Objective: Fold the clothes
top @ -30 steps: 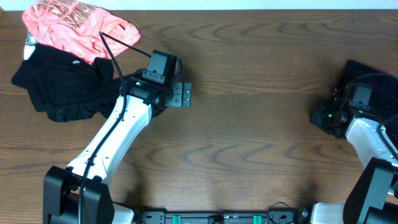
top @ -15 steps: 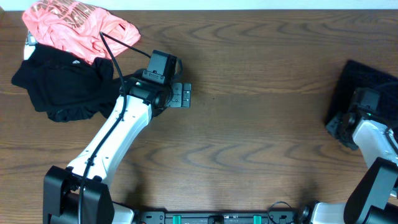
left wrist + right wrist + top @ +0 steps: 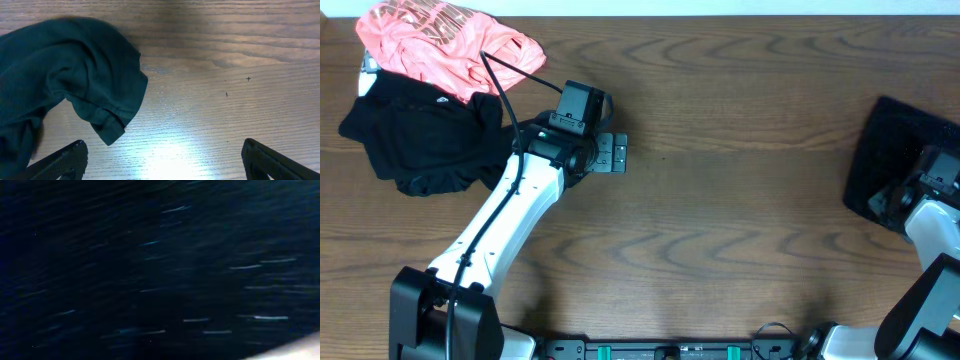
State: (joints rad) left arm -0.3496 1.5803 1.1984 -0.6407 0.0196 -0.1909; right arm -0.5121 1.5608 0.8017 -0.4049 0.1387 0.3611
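The large black speckled, coarse-textured garment (image 3: 895,140) lies at the far right of the wooden table (image 3: 740,200). It runs partly out of view, so its long axis cannot be told. The right gripper (image 3: 892,203) sits at its near left corner, jaws together. The right wrist camera shows only blurred dark cloth, so a pinch on the fabric is unconfirmed. The left gripper (image 3: 612,152), jaws wide apart and empty, stands well apart from that garment, just right of the smooth matte black top (image 3: 420,140). The coral-pink printed shirt (image 3: 440,35) overlaps that top's far edge. The right arm is the nearer one to the speckled piece.
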